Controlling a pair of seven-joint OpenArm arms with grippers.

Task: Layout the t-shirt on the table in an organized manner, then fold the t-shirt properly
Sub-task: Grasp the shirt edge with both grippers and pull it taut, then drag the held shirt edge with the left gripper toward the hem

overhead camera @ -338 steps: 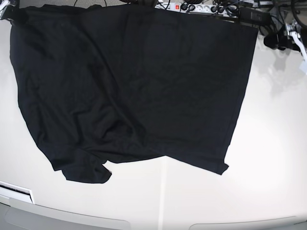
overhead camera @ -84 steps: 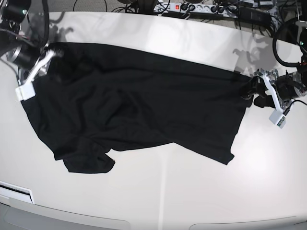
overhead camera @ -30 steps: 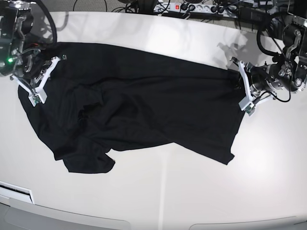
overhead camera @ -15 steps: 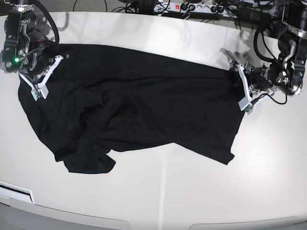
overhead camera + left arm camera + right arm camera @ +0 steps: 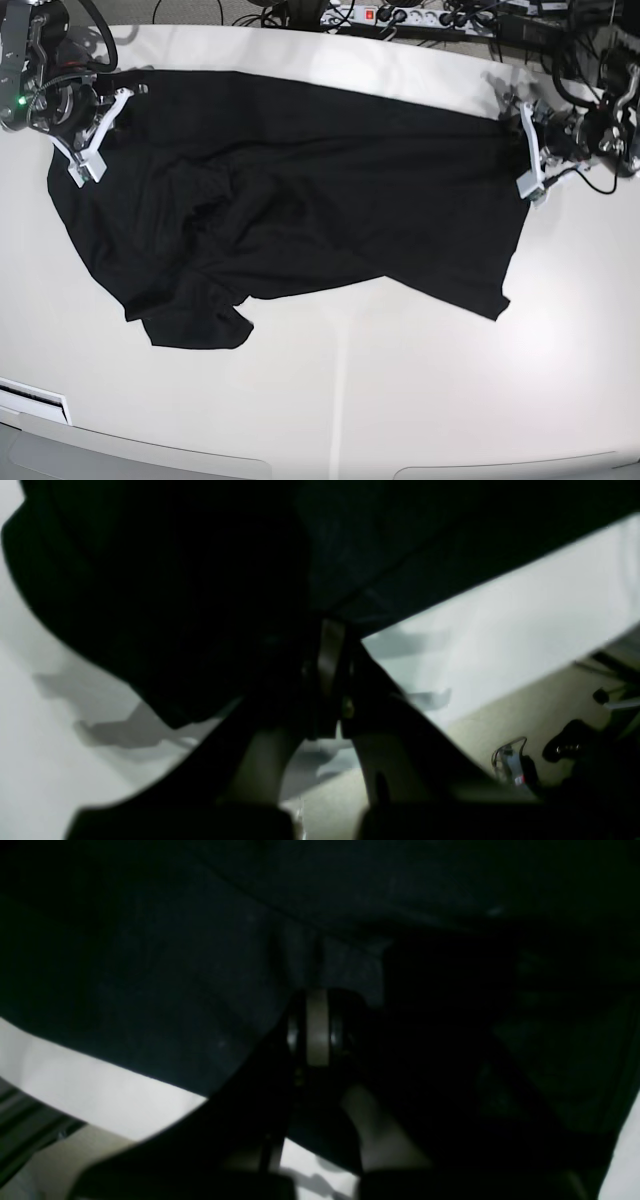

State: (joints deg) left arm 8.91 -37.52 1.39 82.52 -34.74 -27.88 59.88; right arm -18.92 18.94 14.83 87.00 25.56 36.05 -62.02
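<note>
The black t-shirt (image 5: pixel 300 200) lies across the off-white table (image 5: pixel 400 400), smooth on its right half and rumpled with folds on its left half; a bunched flap sticks out at the front left. My left gripper (image 5: pixel 527 145), on the right in the base view, is shut on the shirt's far right corner; in the left wrist view its fingers (image 5: pixel 327 650) pinch the fabric edge (image 5: pixel 350 555). My right gripper (image 5: pixel 98 125), on the left in the base view, is shut on the far left corner; in the right wrist view its fingers (image 5: pixel 317 1025) clamp dark cloth (image 5: pixel 150 965).
A power strip and cables (image 5: pixel 400 15) lie along the table's far edge. A white slotted strip (image 5: pixel 35 400) sits at the front left corner. The table's curved front edge (image 5: pixel 330 470) is near. The left wrist view shows floor and cables (image 5: pixel 525 765) beyond the table's edge.
Both grippers have moved toward the far edge, still holding the shirt's corners. The shirt has been dragged away from the front and a little to the right, and its top edge is tauter.
</note>
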